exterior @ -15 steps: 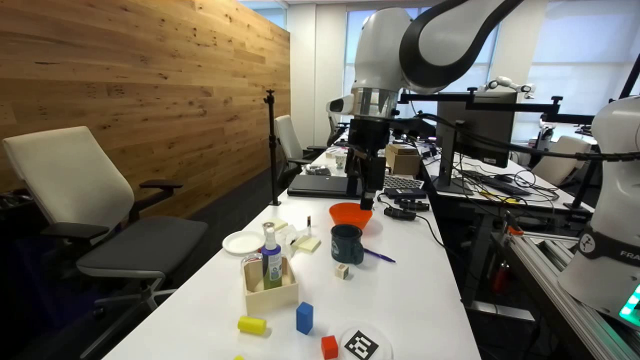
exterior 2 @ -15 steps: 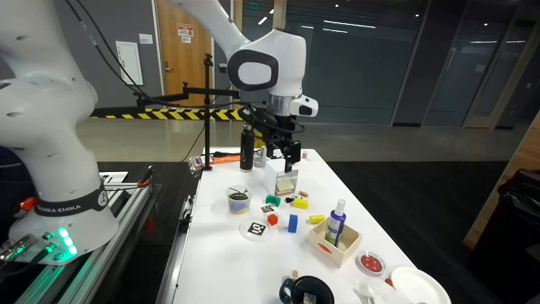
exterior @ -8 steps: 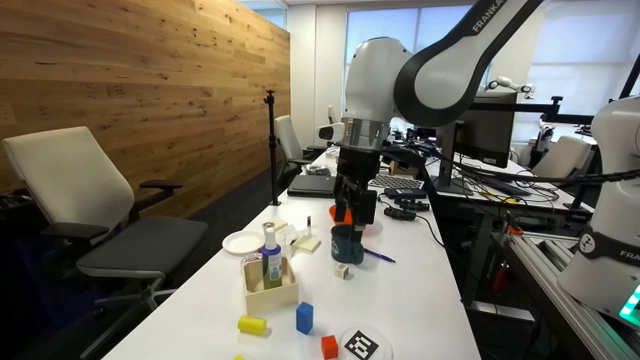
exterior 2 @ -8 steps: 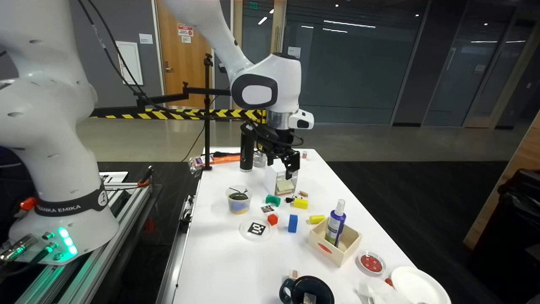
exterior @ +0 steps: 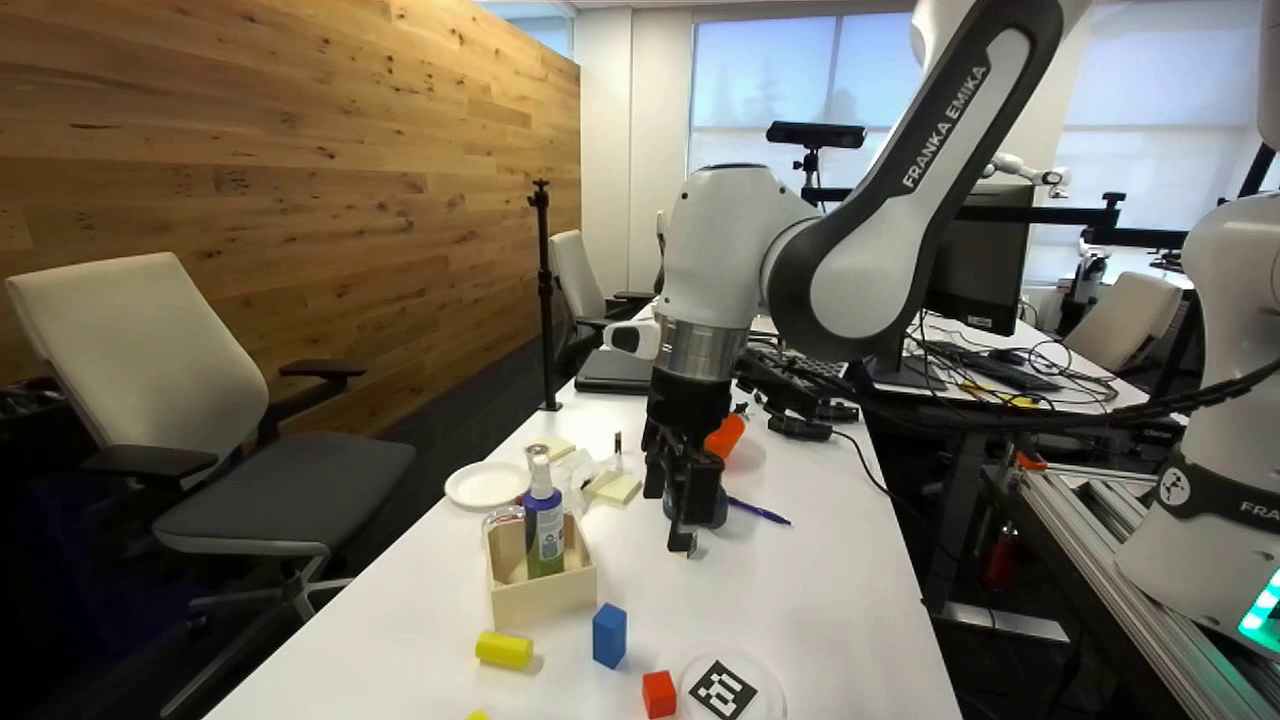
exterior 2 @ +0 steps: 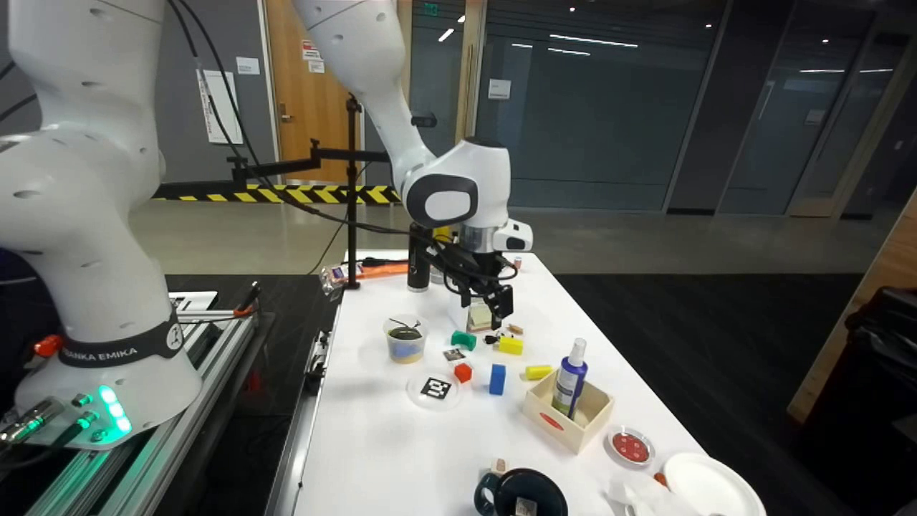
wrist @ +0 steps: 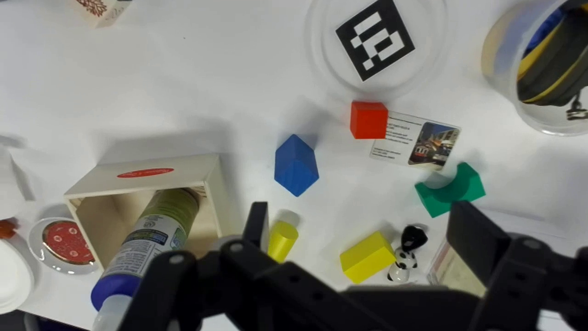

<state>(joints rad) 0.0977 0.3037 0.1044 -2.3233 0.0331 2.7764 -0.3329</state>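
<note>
My gripper (wrist: pixel 363 225) stands wide open above the white table, nothing between its fingers. In the wrist view a yellow block (wrist: pixel 367 257) and a panda figurine (wrist: pixel 404 259) appear between the jaws, lower down on the table. A yellow cylinder (wrist: pixel 282 241) shows beside the left finger, a green arch block (wrist: pixel 452 191) near the right one. Farther up in that view lie a blue block (wrist: pixel 296 165) and a red cube (wrist: pixel 369 120) on a card (wrist: pixel 418 143). In an exterior view the gripper (exterior: pixel 668 515) partly hides a dark mug (exterior: pixel 714 508) and a small wooden cube (exterior: pixel 690 548).
A pale wooden box (wrist: pixel 142 177) holds a leaning spray bottle (wrist: pixel 147 243). A clear cup (exterior 2: pixel 405 340) and a round lid with a black marker (exterior 2: pixel 435 388) stand near the robot's side. A white plate (exterior: pixel 487 485) and orange bowl (exterior: pixel 725 435) are on the table.
The arm has come down in both exterior views, and the gripper has passed from over the orange bowl to in front of the mug. It has stayed open; the table objects have not moved.
</note>
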